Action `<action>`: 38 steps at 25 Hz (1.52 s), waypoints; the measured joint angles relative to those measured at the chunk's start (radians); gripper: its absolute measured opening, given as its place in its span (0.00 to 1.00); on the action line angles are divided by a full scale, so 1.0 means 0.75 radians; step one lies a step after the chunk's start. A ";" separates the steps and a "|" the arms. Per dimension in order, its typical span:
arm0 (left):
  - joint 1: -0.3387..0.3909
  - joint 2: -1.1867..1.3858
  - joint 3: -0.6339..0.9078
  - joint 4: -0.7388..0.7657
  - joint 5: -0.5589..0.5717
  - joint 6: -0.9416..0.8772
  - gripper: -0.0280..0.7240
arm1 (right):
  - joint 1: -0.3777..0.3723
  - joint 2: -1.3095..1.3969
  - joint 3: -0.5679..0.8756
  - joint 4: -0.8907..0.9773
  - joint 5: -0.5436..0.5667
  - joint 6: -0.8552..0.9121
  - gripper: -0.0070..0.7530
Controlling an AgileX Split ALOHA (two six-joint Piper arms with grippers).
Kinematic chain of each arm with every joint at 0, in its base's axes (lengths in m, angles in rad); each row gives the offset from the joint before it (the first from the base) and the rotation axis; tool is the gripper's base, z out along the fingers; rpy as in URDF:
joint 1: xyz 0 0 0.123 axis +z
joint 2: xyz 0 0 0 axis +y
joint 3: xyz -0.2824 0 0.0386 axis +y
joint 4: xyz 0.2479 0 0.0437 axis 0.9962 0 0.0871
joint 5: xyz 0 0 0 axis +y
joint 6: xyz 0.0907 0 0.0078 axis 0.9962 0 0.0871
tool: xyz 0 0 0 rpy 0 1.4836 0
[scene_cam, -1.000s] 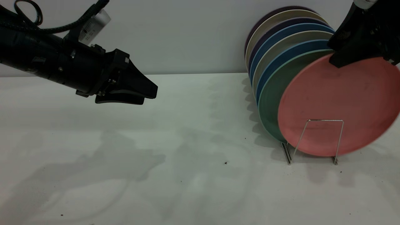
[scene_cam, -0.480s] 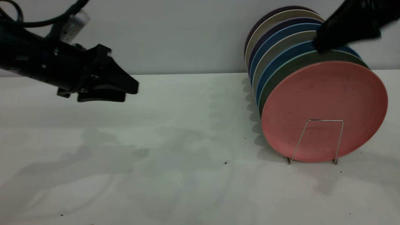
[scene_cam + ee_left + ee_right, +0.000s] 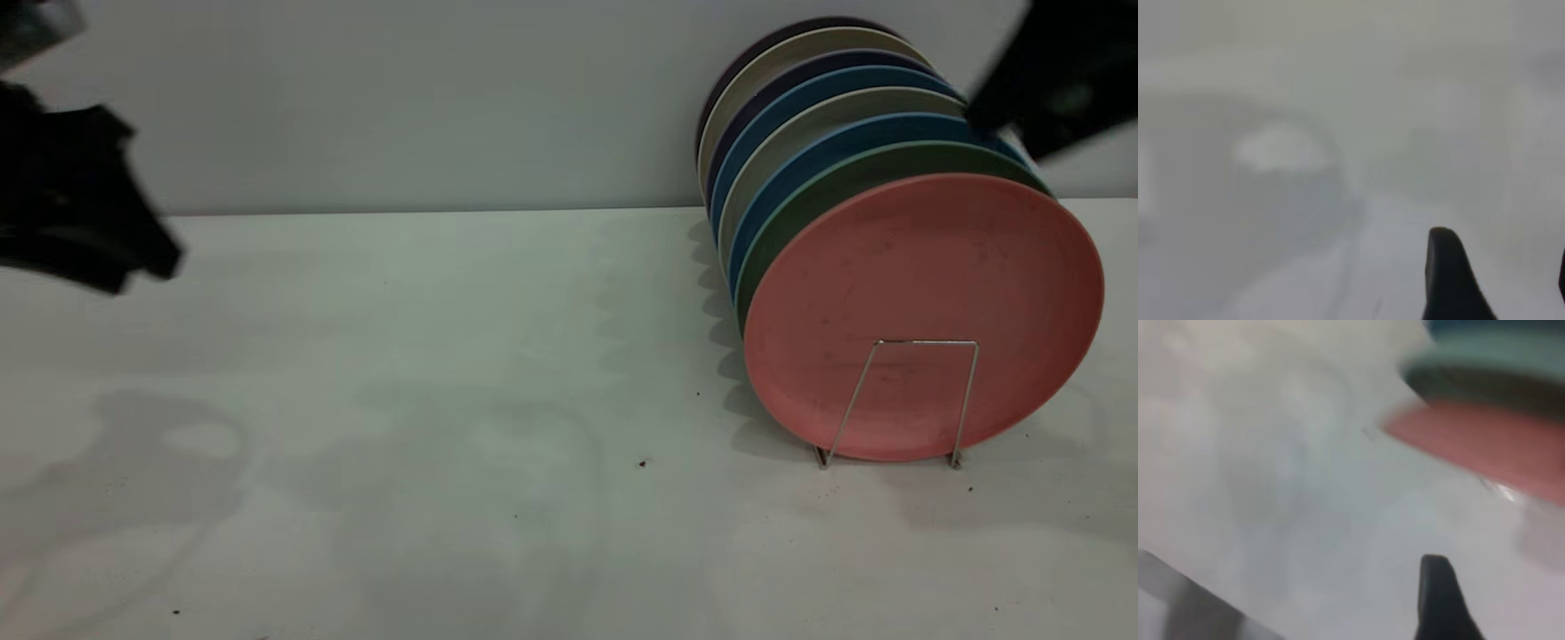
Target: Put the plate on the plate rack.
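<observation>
The right gripper (image 3: 1053,93) hangs at the top right corner of the exterior view, up behind the row of plates and clear of them; it grips nothing, and its jaws stand part open, though only one dark fingertip (image 3: 1439,597) enters the right wrist view. The left gripper (image 3: 84,209) sits at the far left edge, above the table (image 3: 444,400) and well apart from the plates, and its jaws are part open too; the left wrist view gives one fingertip (image 3: 1448,277) over bare tabletop. The salmon-pink plate (image 3: 923,316) stands on edge at the front of the plate rack (image 3: 907,400), just behind the front wire loop and leaning back against the green plate (image 3: 805,200), with blue plates (image 3: 782,116) and paler ones stacked behind that. Half a second ago the right gripper was low over the upper rims of the stacked plates; it has since lifted away to the right. A second ago it covered the pink plate's top edge while the plate hung tilted to the right. The left gripper has drawn back from mid-left to the frame's edge. The pink plate has not shifted in the last half second.
</observation>
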 joint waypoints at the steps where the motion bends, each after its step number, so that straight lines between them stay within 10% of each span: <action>1: 0.000 -0.020 0.000 0.144 0.038 -0.143 0.60 | 0.000 0.000 0.000 -0.066 0.011 0.060 0.62; 8: 0.000 -0.215 0.000 0.734 0.294 -0.700 0.60 | 0.000 -0.094 0.000 -0.431 0.102 0.315 0.61; 38: 0.000 -1.925 0.520 0.641 0.770 -0.727 0.60 | 0.000 -1.730 0.757 -0.426 0.413 0.393 0.61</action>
